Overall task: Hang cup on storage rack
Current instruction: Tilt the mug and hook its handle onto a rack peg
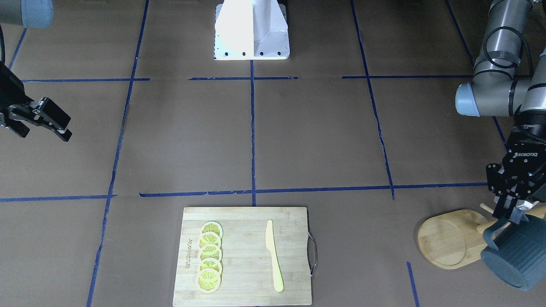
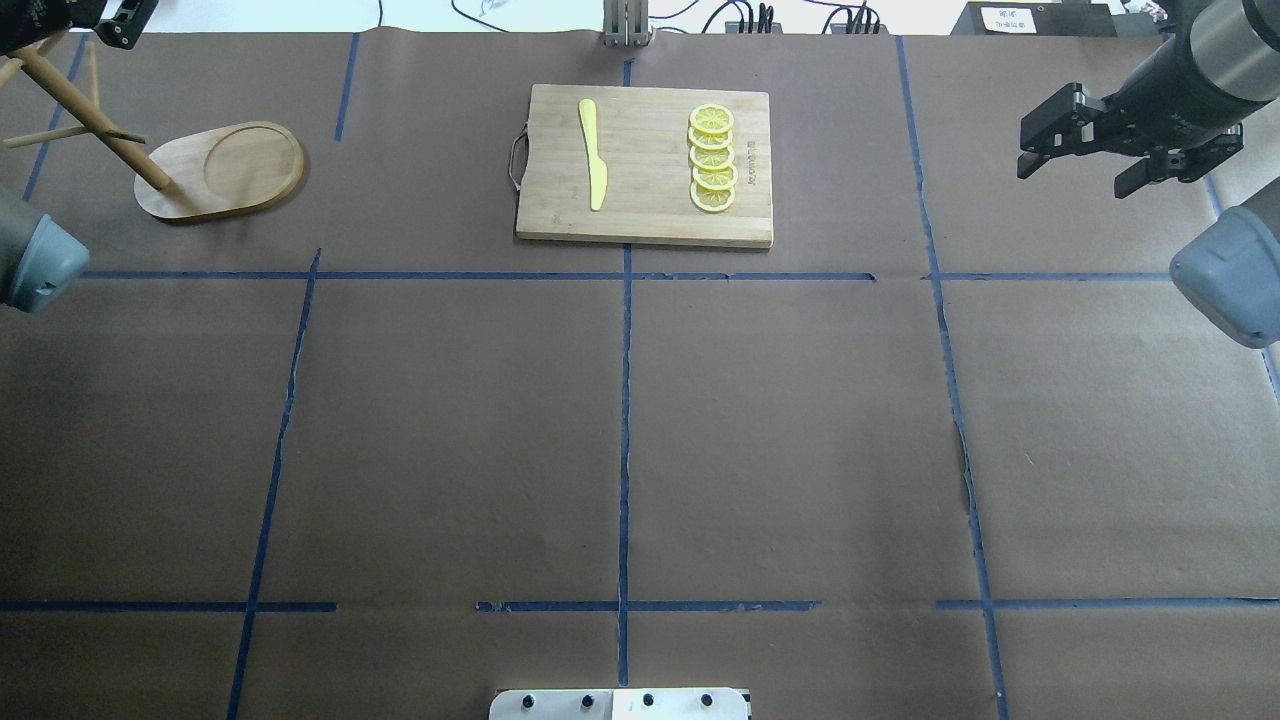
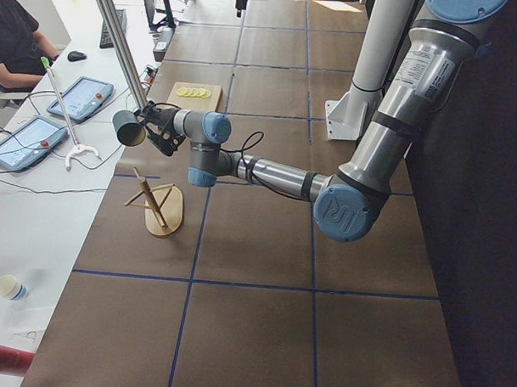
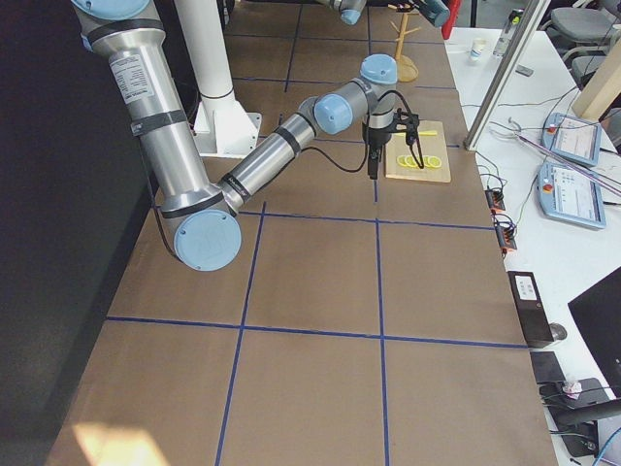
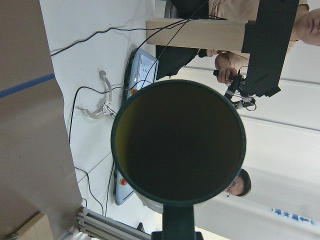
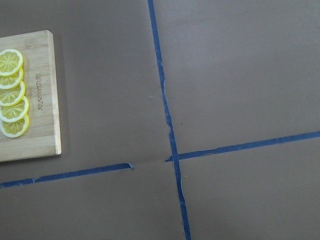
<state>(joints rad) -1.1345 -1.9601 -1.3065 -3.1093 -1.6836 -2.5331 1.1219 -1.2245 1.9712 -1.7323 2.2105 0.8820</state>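
The dark blue-grey ribbed cup (image 1: 518, 260) hangs tilted from my left gripper (image 1: 509, 211), which is shut on its loop handle. In the exterior left view the cup (image 3: 127, 128) is in the air above the wooden storage rack (image 3: 160, 207). The left wrist view looks into its dark olive inside (image 5: 177, 142). The rack's base (image 1: 448, 238) and pegs stand right beside the cup; the rack (image 2: 225, 170) also shows overhead at the far left. My right gripper (image 1: 47, 123) is open and empty, high over the table's other end.
A wooden cutting board (image 1: 245, 256) with several lemon slices (image 1: 210, 258) and a yellow knife (image 1: 273, 256) lies at the table's far middle edge. Blue tape lines cross the brown table. Operators and tablets sit beyond the table's far edge.
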